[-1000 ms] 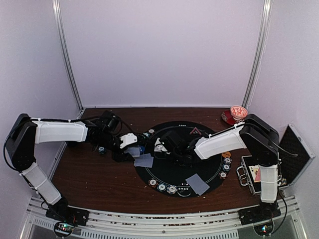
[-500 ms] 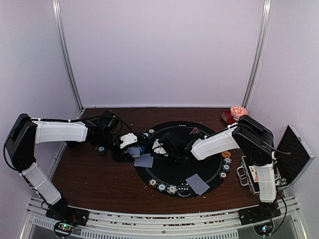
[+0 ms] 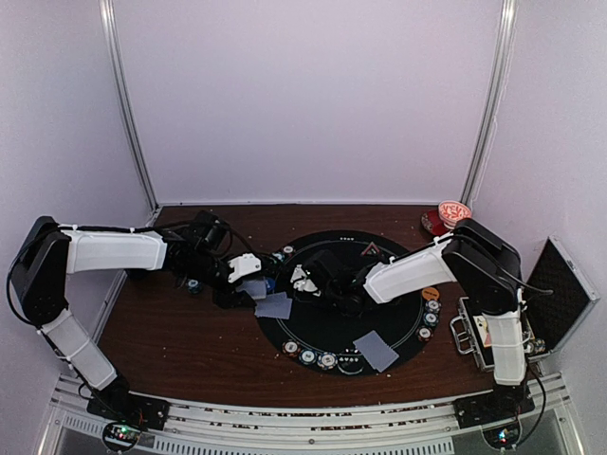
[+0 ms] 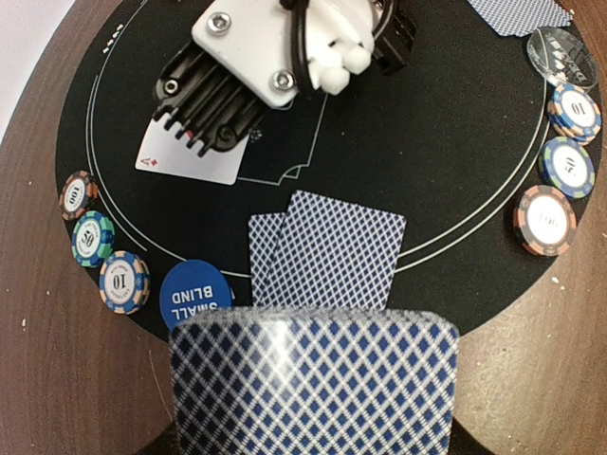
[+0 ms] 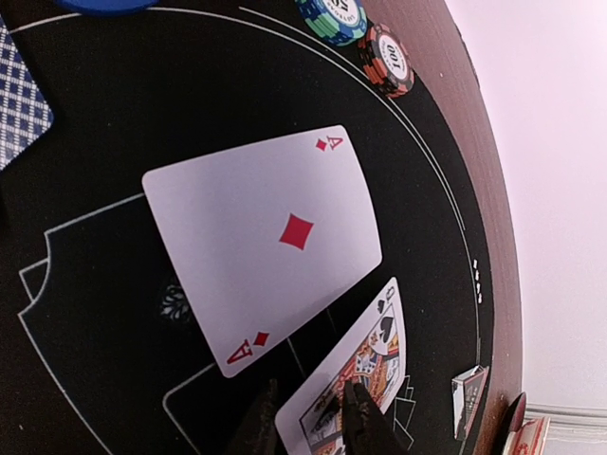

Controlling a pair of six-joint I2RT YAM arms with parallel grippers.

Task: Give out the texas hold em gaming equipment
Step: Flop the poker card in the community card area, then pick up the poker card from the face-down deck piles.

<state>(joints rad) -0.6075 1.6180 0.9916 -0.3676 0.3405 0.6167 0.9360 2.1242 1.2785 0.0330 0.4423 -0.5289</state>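
Cards [image 4: 313, 384] are pinched in left tool [image 3: 252, 277]; right tool [image 5: 305, 419] is held slightly spread over queen [image 5: 368, 365], beside ace [image 5: 270, 242].

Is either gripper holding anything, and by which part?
The left gripper holds blue-backed cards by their near end, fingers hidden beneath. The right gripper straddles the near edge of a face-up picture card; whether it grips cannot be told.

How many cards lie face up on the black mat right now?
2. The ace of diamonds lies near the middle of the mat; a court card lies beside it, at the right claw. More may be hidden from view.
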